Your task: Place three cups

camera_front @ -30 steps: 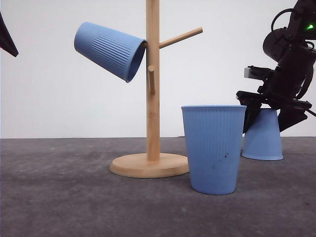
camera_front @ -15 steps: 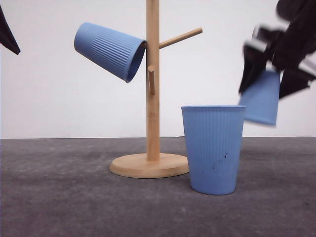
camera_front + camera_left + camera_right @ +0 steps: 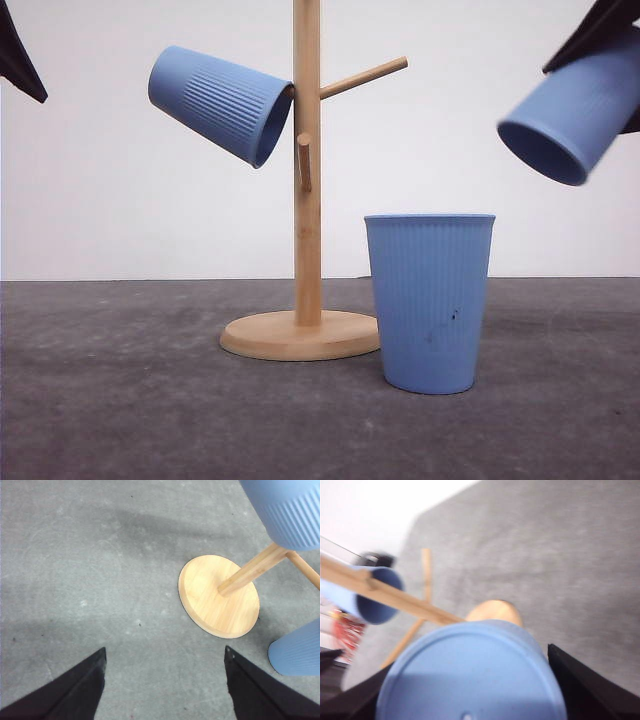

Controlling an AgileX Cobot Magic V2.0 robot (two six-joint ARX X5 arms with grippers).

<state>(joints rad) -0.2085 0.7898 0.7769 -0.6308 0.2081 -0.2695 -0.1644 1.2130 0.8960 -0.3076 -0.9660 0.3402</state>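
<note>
The right tool pinches a tilted cup high above the desk, another cup hangs on the wooden rack, the speckled cup stands beside its base, and the left tool is spread wide.

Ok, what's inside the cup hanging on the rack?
The hung cup sits mouth-first over a peg of the wooden rack. Its interior is dark; the peg's tip is covered by the cup's wall.

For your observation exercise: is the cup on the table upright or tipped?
Upright: the cup stands on its narrow base on the table, rim level on top.
</note>
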